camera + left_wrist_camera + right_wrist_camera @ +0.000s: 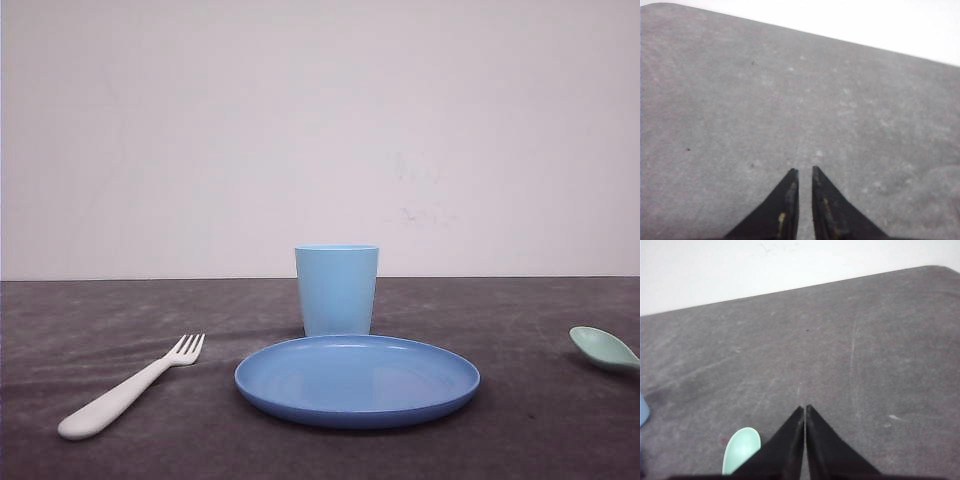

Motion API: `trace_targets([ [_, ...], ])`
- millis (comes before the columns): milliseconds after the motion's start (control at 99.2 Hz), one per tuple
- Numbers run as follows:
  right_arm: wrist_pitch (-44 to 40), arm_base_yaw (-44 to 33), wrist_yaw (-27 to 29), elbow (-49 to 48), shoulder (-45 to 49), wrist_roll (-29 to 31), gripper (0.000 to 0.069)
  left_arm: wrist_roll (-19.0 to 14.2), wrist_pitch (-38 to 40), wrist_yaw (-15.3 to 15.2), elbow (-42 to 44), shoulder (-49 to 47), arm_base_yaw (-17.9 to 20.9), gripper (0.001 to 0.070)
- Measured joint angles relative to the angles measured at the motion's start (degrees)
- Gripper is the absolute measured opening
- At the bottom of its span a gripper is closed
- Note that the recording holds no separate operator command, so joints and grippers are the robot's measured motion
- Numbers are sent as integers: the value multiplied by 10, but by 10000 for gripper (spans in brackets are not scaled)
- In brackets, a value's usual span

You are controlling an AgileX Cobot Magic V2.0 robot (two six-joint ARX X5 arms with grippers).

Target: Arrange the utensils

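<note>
Grey cloth is covering the bench (90,330), and nothing looks organized yet. Around the blue round plate (357,380) at centre, the light blue cup (337,289) is standing at twelve o'clock, just behind its rim. The white fork (128,393) is lying at nine o'clock, apart from the plate, and the mint-green spoon (604,349) is sitting at three o'clock, running off the frame edge. Open cloth is lying all around both utensils. The left gripper (803,172) is hovering over bare cloth, fingers nearly together; the right gripper (804,408), fingers together, is hanging just beside the spoon's bowl, holding nothing.
</note>
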Motion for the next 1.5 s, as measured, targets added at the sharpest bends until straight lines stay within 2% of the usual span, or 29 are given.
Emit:
trace_targets([
  [101, 2, 0, 1, 0, 0, 21, 5, -25, 3, 1, -1, 0, 0, 22],
  [292, -1, 0, 1, 22, 5, 51, 5, -45, -14, 23, 9, 25, 0, 22],
  [514, -17, 0, 0, 155, 102, 50, 5, -49, -16, 32, 127, 126, 0, 22],
  [655, -78, 0, -20, 266, 216, 20, 5, -33, -33, 49, 226, 229, 0, 22],
  [897, -224, 32, -28, 465, 379, -77, 5, 23, -133, 71, 388, 381, -18, 22],
  [998, -251, 43, -29, 494, 417, -101, 5, 38, -151, 73, 424, 413, -32, 22],
  [1109, -269, 50, -29, 495, 436, -110, 5, 44, -161, 74, 428, 427, -44, 26],
  [1180, -272, 54, -29, 495, 437, -113, 8, 45, -166, 74, 428, 433, -50, 74],
  [1250, -272, 56, -29, 495, 437, -114, 58, 46, -164, 74, 428, 436, -55, 191],
  [1301, -272, 56, -29, 495, 438, -115, 135, 46, -164, 74, 428, 440, -60, 279],
  [1341, -272, 57, -29, 495, 438, -115, 204, 45, -164, 74, 428, 445, -65, 325],
  [1411, -272, 57, -29, 495, 438, -115, 308, 35, -164, 74, 428, 457, -76, 368],
  [1502, -272, 57, -29, 495, 440, -115, 371, 22, -164, 74, 428, 475, -96, 384],
])
